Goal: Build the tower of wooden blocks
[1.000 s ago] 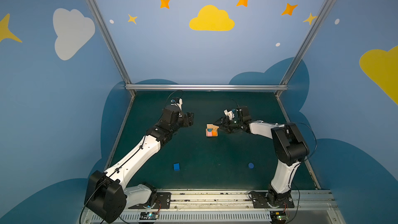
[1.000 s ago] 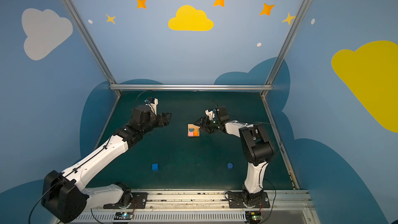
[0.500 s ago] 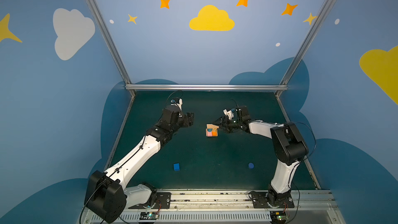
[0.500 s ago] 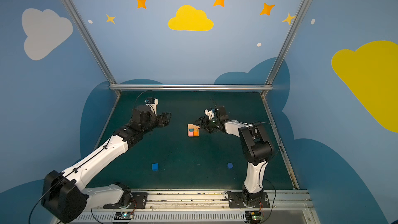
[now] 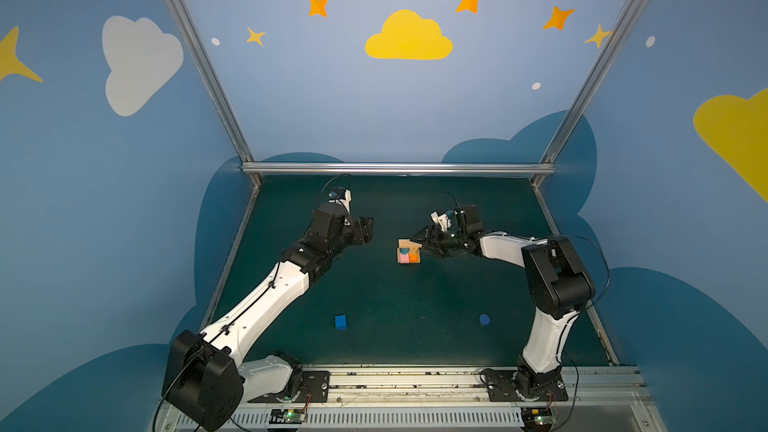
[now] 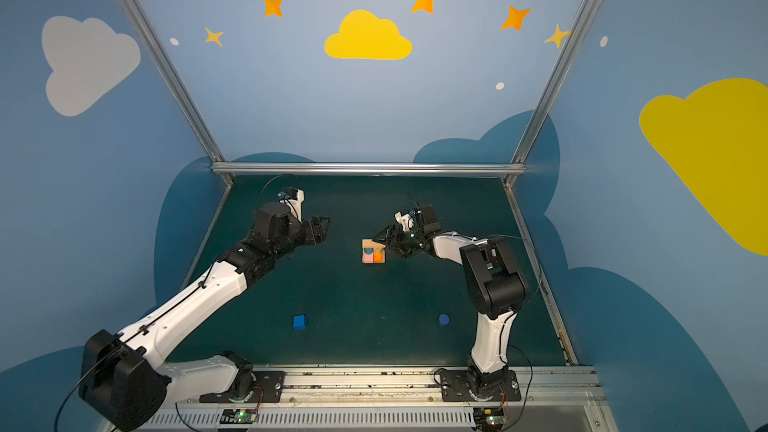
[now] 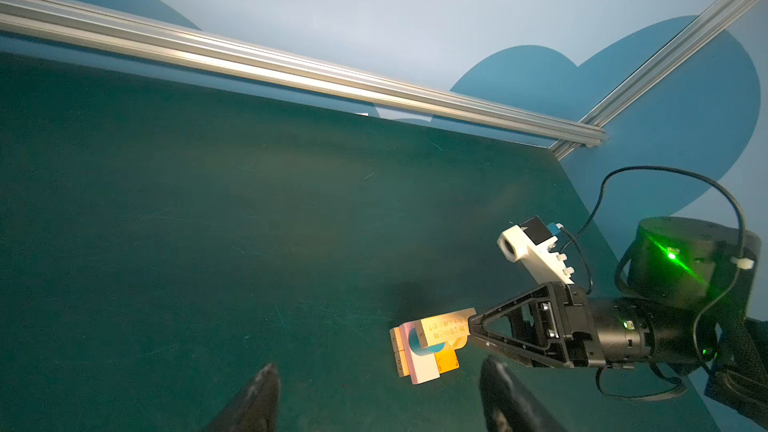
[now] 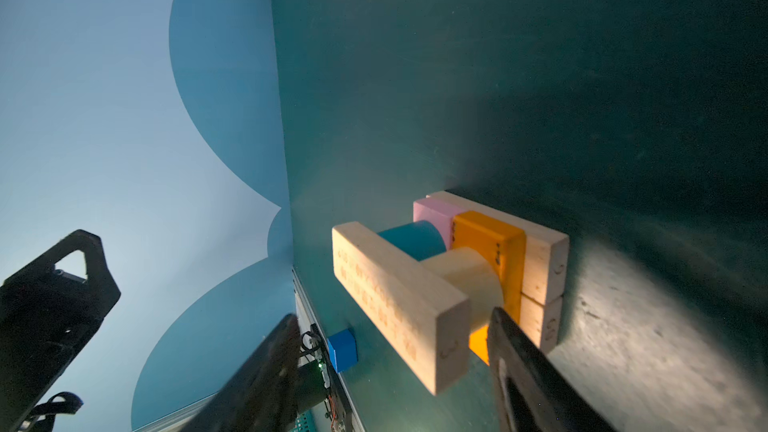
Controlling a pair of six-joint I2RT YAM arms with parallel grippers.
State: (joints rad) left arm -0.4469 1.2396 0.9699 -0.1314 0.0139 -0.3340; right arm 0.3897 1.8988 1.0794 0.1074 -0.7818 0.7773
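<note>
Nothing has visibly moved — right jaws stay released by the wood block tower [image 5: 409, 252], left jaws released, empty.

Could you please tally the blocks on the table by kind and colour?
Tan bars: 3
Pink bar: 1
Orange bar: 1
Teal cylinder: 1
Tan cylinder: 1
Dark-blue cylinder: 1
Blue cube: 1
Total: 9

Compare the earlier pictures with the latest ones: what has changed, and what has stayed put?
Barely anything: the right gripper seems to have spread slightly around the top tan bar, without holding it. The left gripper, tower, blue cube and dark-blue cylinder stayed put.
</note>
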